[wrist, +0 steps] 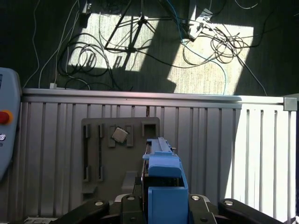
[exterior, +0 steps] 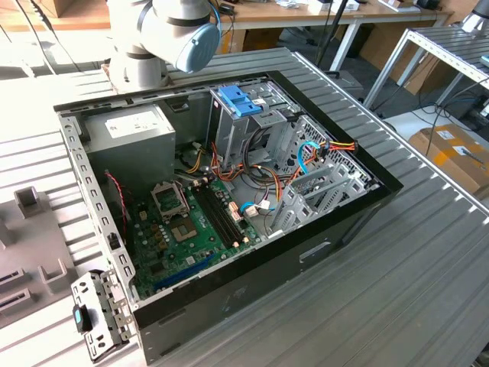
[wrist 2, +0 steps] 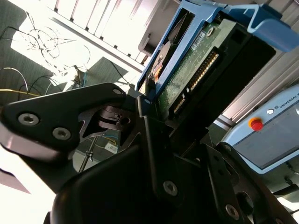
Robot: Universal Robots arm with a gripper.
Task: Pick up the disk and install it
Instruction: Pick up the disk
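In both wrist views my gripper is shut on the disk. The disk sits in a bright blue plastic bracket and its green circuit board with its connector row faces the second wrist camera. The first wrist view has the held disk hanging well above the ribbed metal table, close to a grey fixture tray. In the exterior view the open computer case lies on the table, with a metal drive cage at its far side.
Inside the case are a green motherboard, a grey power supply, loose cables and another blue bracket on top of the cage. The arm's base stands behind the case. A pendant with a red button lies at the table edge.
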